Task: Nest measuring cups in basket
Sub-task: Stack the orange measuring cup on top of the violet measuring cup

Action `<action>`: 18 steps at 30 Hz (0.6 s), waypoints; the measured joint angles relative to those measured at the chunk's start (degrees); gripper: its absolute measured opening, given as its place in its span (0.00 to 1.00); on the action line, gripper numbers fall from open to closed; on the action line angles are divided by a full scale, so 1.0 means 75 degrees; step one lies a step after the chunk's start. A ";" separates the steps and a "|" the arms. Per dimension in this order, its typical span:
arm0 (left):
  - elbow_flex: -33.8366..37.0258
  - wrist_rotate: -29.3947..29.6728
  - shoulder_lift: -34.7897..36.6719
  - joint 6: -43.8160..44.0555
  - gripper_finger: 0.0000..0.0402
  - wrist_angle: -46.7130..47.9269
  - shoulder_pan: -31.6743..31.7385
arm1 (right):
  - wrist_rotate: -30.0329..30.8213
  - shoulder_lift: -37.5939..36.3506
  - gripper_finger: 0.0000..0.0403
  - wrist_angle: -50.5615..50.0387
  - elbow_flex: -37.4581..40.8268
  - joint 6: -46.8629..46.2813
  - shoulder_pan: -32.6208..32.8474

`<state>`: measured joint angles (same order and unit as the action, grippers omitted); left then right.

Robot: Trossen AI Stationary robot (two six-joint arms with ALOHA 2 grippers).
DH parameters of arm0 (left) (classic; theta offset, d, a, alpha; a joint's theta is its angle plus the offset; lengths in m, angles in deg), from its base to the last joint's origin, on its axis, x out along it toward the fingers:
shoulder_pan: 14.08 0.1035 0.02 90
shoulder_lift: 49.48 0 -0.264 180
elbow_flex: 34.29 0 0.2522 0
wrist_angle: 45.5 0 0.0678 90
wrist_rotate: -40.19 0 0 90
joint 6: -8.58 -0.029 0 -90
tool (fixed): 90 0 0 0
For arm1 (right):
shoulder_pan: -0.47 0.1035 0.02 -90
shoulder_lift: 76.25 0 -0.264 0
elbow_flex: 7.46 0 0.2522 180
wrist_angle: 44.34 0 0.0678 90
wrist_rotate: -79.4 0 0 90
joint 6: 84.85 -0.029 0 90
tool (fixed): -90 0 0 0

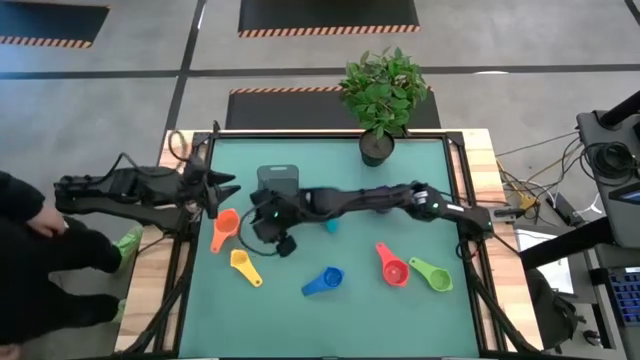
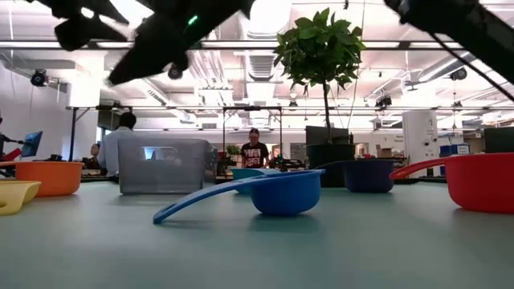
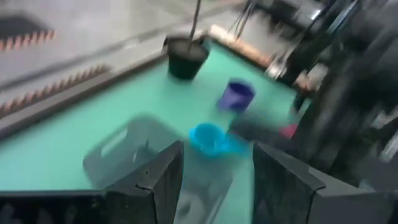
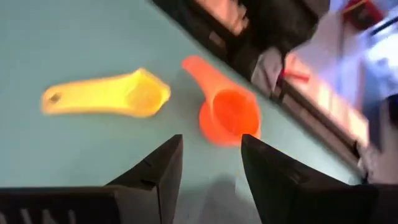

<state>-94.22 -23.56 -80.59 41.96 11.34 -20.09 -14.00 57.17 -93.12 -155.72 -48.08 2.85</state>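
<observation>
The dark grey basket stands empty at mid-table, left of centre. On the mat lie the orange cup, yellow cup, blue cup, red cup and green cup. The cyan cup peeks out beside the right arm; the purple cup shows behind it in the left wrist view. My right gripper is open, hovering next to the orange cup and yellow cup. My left gripper is open at the mat's left edge, pointing toward the basket.
A black plant pot with a leafy plant stands at the far edge. The right arm stretches across the middle of the table. A person in dark clothing stands at the left side. People are in the room behind.
</observation>
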 joint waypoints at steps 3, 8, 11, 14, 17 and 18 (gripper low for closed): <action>-0.0173 -0.0309 -0.0435 0.0473 0.41 0.0534 -0.0008 | -0.0148 -0.0295 0.34 -0.0939 0.0061 -0.0251 0.0040; -0.0312 -0.1153 -0.1201 0.1225 0.37 0.1637 -0.0043 | -0.0231 -0.0851 0.27 -0.1909 0.0087 -0.0620 0.0208; -0.0326 -0.1449 -0.1515 0.1686 0.33 0.2235 -0.0052 | -0.0204 -0.1138 0.22 -0.2422 0.0166 -0.0794 0.0278; -0.0326 -0.1719 -0.1726 0.2019 0.30 0.2641 -0.0075 | -0.0196 -0.1251 0.18 -0.2913 0.0298 -0.0992 0.0405; -0.0326 -0.2038 -0.1853 0.2355 0.27 0.3041 -0.0128 | -0.0224 -0.1490 0.14 -0.3137 0.0570 -0.1162 0.0526; -0.0326 -0.2073 -0.1900 0.2512 0.26 0.3179 -0.0151 | -0.0228 -0.1624 0.13 -0.3206 0.0698 -0.1205 0.0547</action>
<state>-96.67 -39.10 -94.84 60.81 35.18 -21.22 -15.71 44.99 -117.17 -150.48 -57.12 6.96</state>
